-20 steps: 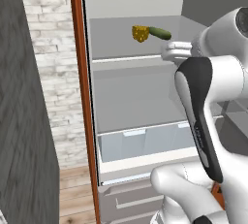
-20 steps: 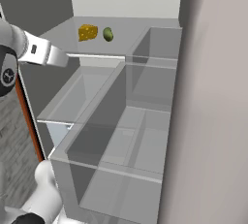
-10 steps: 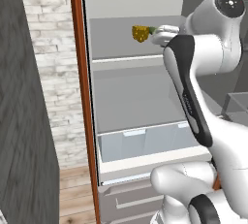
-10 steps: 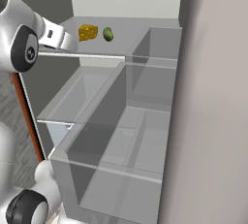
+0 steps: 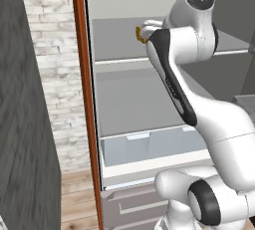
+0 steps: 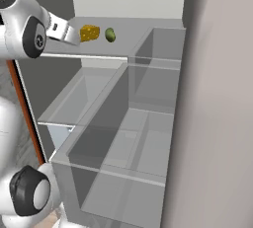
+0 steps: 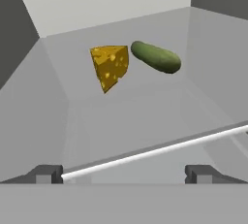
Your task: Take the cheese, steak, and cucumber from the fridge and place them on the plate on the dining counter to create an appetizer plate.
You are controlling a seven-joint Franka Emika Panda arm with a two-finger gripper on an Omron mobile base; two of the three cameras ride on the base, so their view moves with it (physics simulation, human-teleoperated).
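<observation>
The fridge [image 5: 79, 99] stands open in front of me. On its top glass shelf [image 7: 145, 106] lies the cheese [image 7: 111, 65], a speckled yellow wedge, with the dark green cucumber [image 7: 156, 56] just to its right, close beside it. My gripper [image 7: 124, 173] is open and empty, level with the shelf's front edge and a short way short of the cheese [image 6: 89, 32]. From the right, the gripper [image 6: 75, 35] points at the cheese, with the cucumber [image 6: 110, 35] beyond. My arm hides most of the cheese [image 5: 140, 35] from the left. The steak, plate and dining counter are out of view.
Below the top shelf are another glass shelf [image 5: 134, 124], a clear crisper drawer [image 5: 149, 144] and grey lower drawers [image 5: 129, 206]. Clear door bins [image 6: 143, 138] stand to the right. A brick wall [image 5: 50, 74] lies left of the fridge frame.
The arm has swung up and toward the top shelf, carrying the open hand nearer the cheese. In the left base view it now covers the cucumber. The foods have not moved.
</observation>
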